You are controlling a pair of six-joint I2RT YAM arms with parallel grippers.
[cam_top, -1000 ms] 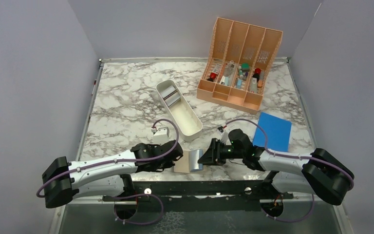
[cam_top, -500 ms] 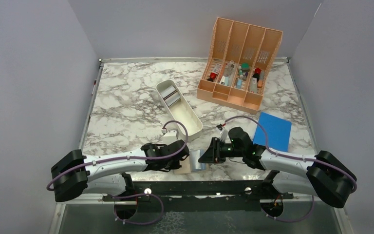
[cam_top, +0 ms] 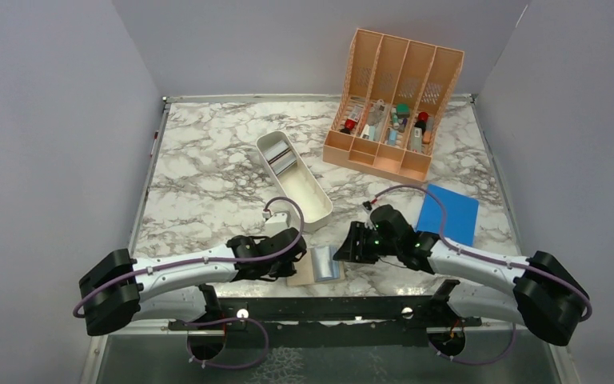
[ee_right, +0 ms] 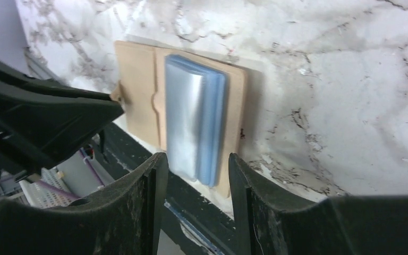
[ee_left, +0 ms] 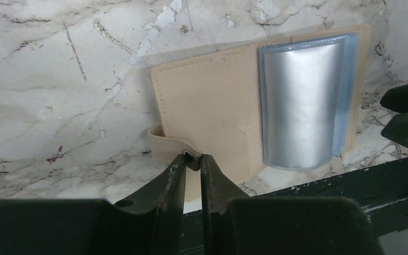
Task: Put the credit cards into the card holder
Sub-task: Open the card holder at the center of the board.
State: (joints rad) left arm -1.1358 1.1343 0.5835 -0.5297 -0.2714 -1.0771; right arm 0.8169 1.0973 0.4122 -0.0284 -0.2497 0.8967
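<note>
The card holder [cam_top: 305,274] lies open at the table's near edge, tan, with blue-grey plastic pockets [cam_top: 325,262] on its right half. In the left wrist view the card holder [ee_left: 212,101] has a small snap tab, and my left gripper [ee_left: 193,158] is shut on that tab. My right gripper [ee_right: 196,159] hangs open just over the pockets [ee_right: 196,117], with nothing between its fingers. Thin grey and dark credit cards [cam_top: 282,161] lie in the far end of the white tray. My left gripper [cam_top: 292,260] and right gripper [cam_top: 350,248] flank the holder.
The long white tray [cam_top: 310,200] stands just behind the holder. A peach slotted organizer [cam_top: 396,96] with small items is at the back right. A flat bright-blue rectangle [cam_top: 448,214] lies behind my right arm. A black rail [cam_top: 328,306] runs along the table's near edge.
My left arm has moved right, to the holder's left edge, where its jaws now pinch the snap tab. My right gripper has backed off the pockets, up and to the right.
</note>
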